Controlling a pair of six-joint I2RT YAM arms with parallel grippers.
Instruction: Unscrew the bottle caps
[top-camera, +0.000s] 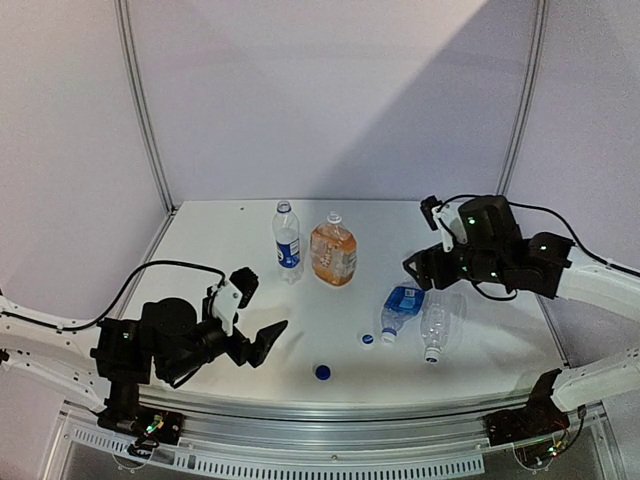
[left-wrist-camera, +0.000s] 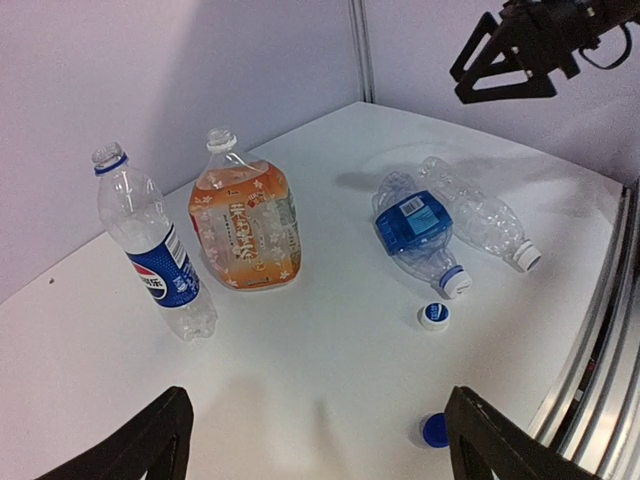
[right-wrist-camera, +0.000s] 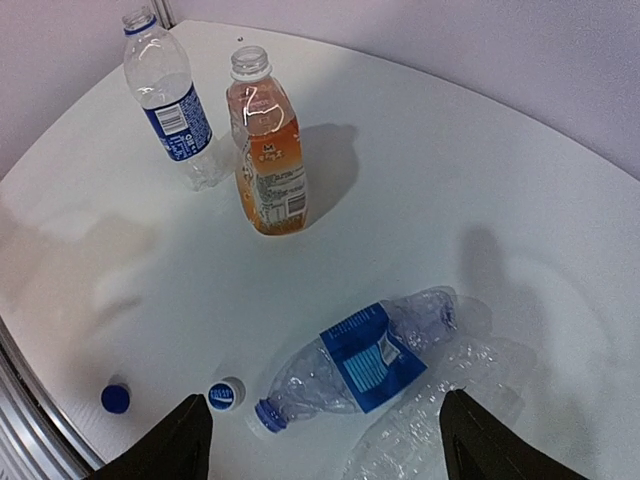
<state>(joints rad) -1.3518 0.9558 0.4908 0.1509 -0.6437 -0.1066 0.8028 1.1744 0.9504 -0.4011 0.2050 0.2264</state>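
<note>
— Blue cap lies loose beside the left gripper, white cap just beyond. Jaws?
— Both spread wide, empty. Right gripper hangs over the labelled bottle.
— The plain bottle?
— Left wrist view shows a third cap on it; right wrist view crops that. Pepsi bottle and orange bottle stand farther ahead.
</note>
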